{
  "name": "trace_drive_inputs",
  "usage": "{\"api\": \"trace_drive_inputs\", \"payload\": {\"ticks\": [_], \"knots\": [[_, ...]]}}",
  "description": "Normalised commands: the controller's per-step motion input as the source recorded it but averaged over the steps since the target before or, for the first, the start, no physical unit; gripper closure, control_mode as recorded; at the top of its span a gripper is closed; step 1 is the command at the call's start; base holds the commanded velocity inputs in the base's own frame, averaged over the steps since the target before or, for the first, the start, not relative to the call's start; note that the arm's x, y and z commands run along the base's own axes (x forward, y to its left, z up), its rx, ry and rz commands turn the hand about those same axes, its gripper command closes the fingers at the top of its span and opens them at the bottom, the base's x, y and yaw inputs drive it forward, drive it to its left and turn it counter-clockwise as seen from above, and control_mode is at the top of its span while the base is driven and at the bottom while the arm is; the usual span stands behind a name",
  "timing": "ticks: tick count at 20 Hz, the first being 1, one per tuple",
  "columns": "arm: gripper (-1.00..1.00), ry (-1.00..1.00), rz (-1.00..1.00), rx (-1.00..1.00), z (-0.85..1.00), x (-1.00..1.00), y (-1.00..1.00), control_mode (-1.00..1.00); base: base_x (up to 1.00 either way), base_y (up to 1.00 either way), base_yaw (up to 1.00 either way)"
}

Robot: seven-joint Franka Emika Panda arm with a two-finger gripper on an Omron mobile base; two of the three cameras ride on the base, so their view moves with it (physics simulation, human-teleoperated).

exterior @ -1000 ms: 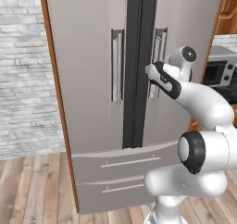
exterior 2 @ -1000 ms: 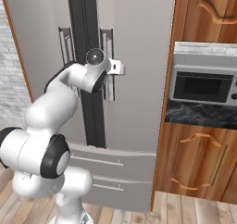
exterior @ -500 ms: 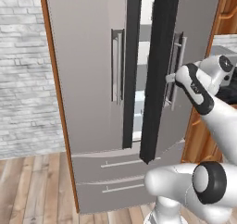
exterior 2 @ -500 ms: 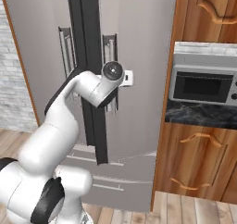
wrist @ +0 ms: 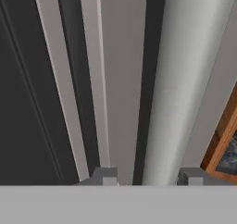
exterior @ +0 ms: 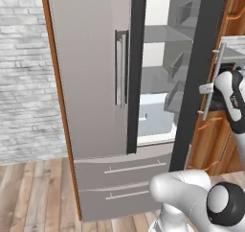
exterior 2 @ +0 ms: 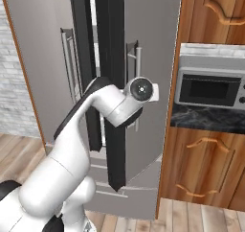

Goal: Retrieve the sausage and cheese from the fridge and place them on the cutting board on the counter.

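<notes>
The grey-silver fridge (exterior: 93,82) has its right door (exterior: 196,82) swung wide, edge-on in the left base view. Grey shelves and white walls of the interior (exterior: 162,53) show, but the sausage and cheese are out of view, as is the cutting board. My gripper (exterior: 207,88) sits at the door's vertical bar handle (exterior: 215,77). In the hand view the handle (wrist: 185,79) runs between the two fingertips (wrist: 105,176) of the gripper (wrist: 148,177), which is open, with a gap on the left side. A strip of black counter (exterior 2: 206,118) lies right of the fridge.
A microwave (exterior 2: 210,87) stands on the counter, with brown wooden cabinets above (exterior 2: 215,13) and below (exterior 2: 206,168). The fridge's left door (exterior: 91,73) stays closed, over two lower drawers (exterior: 124,178). A white brick wall (exterior: 24,73) and wooden floor (exterior: 33,197) lie to the left.
The right fridge door has swung from nearly closed to wide open, pulled by the arm moving right. The jaws have loosened from their grip on the handle.
</notes>
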Motion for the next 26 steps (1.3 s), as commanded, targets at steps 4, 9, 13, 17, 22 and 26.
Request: {"api": "trace_drive_inputs", "payload": {"ticks": [4,9,13,17,22,26], "knots": [[1.0,0.09,0.0,0.0,0.0,-0.58,-0.54,-1.0,0.0,0.0,0.0],[-1.0,0.16,-0.01,0.0,0.0,-0.33,0.02,-1.0,0.0,0.0,0.0],[-1.0,0.06,-0.01,0.0,0.0,-0.51,0.18,-1.0,0.0,0.0,0.0],[-1.0,0.0,-0.08,-0.06,-0.02,-0.79,0.21,-1.0,0.0,0.0,0.0],[-1.0,0.0,-0.11,-0.04,-0.06,-0.68,0.49,-1.0,0.0,0.0,0.0],[-1.0,0.04,-0.21,-0.01,-0.18,-0.13,0.71,-1.0,0.0,0.0,0.0]]}}
